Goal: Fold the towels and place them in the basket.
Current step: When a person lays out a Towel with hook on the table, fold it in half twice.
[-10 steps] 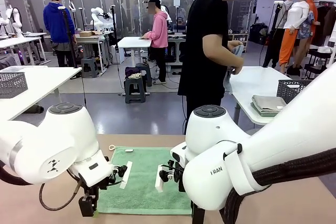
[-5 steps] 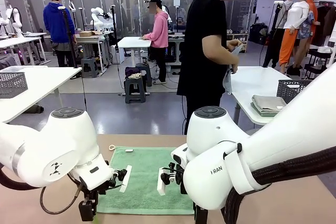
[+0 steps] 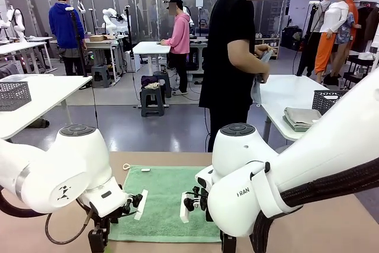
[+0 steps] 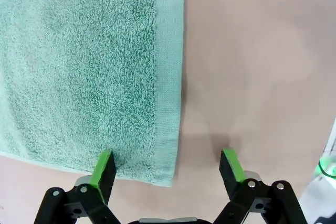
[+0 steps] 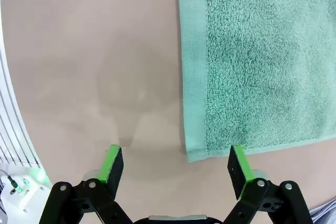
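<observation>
Towel: green towel (image 3: 166, 197) lies flat, unfolded, on tabletop (image 3: 172, 159) btwn the two arms, long side running away from robot.
L fingers (image 4: 103, 169): spread wide, nothing held. L wrist view: they straddle a near corner of green towel (image 4: 89, 66); one pad over the terry just inside the hem, other over bare tabletop (image 4: 252, 77). Contact w/ cloth: can't tell.
R fingers (image 5: 112, 162): spread wide, nothing held. R wrist view: they straddle the other near corner of green towel (image 5: 262, 61); one pad over bare tabletop (image 5: 89, 51), other at the towel's near edge. Contact: can't tell.
Basket: dark mesh basket (image 3: 328, 100) on white side table (image 3: 284, 90) at far right, well apart from green towel.
Folded towels: grey stack (image 3: 302, 118) just beside basket, on same table.
Person: stands at far side, turned toward side table, both hands on a pale cloth (image 3: 258, 90) hanging down.
</observation>
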`<state>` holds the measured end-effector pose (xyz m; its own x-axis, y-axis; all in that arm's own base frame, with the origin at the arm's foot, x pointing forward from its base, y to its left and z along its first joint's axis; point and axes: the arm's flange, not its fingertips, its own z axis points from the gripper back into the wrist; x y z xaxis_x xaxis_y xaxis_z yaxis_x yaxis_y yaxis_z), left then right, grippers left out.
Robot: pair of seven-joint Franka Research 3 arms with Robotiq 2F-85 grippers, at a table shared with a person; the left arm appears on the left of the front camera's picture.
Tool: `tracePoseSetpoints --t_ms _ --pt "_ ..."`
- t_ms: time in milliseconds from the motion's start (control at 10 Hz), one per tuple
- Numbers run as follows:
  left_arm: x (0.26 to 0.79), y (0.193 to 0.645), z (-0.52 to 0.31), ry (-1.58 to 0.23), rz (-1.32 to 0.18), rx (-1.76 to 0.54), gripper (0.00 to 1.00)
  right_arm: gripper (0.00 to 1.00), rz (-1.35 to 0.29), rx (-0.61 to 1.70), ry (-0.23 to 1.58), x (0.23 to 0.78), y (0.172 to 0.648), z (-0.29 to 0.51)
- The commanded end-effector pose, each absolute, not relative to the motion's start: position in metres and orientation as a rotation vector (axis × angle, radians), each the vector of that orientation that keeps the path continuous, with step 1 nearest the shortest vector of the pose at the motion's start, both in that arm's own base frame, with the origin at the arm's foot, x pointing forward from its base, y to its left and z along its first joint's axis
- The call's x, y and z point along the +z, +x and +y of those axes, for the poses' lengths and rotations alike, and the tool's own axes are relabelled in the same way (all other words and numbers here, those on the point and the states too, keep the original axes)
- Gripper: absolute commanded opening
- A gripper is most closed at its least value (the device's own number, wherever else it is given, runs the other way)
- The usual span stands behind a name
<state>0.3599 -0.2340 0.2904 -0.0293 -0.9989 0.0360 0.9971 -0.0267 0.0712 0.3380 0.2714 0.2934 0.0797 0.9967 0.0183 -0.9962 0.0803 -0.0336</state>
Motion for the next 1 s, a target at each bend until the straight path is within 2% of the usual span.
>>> tracePoseSetpoints --t_ms 0,900 --pt "0.2845 0.3476 -0.2226 0.008 -0.116 -1.608 1.0 1.0 -0.032 1.51 0.005 0.2918 0.3438 0.2709" --pt "0.2875 0.3503 -0.2254 0.017 -0.111 -1.606 1.0 1.0 -0.058 1.508 -0.007 0.2863 0.3494 0.2716"
